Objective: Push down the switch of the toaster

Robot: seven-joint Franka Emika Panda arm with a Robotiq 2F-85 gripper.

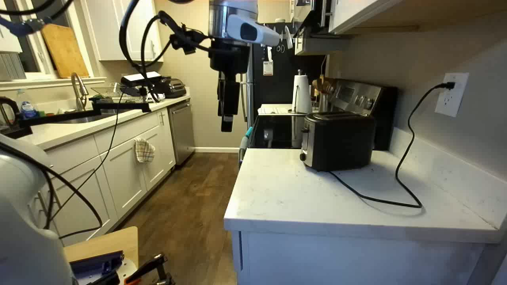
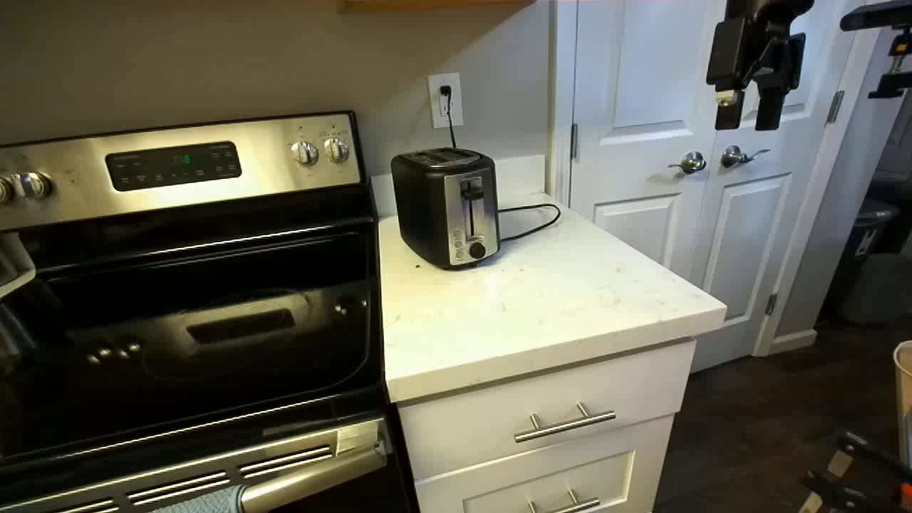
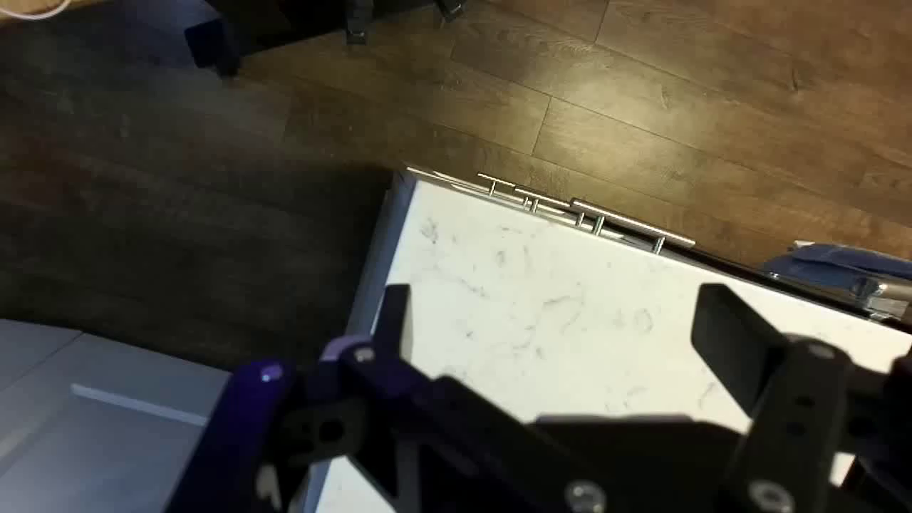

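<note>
The black and silver toaster (image 1: 340, 140) stands upright on the white counter; it also shows in an exterior view (image 2: 434, 206). Its dark switch lever (image 2: 472, 189) sits near the top of the slot in the silver front face. The lever's side also shows at the toaster's edge in an exterior view (image 1: 304, 130). My gripper (image 1: 227, 124) hangs pointing down in the air, well away from the toaster. In an exterior view its fingers (image 2: 749, 114) are apart. In the wrist view the open, empty fingers (image 3: 556, 320) are above the counter; the toaster is out of that view.
A black power cord (image 1: 380, 201) runs from the toaster to the wall outlet (image 1: 452, 95). The stove (image 2: 214, 313) adjoins the counter (image 2: 556, 299). A paper towel roll (image 1: 302, 95) stands behind the toaster. An upper cabinet (image 1: 368, 16) overhangs the counter. White doors (image 2: 634, 107) stand beyond it.
</note>
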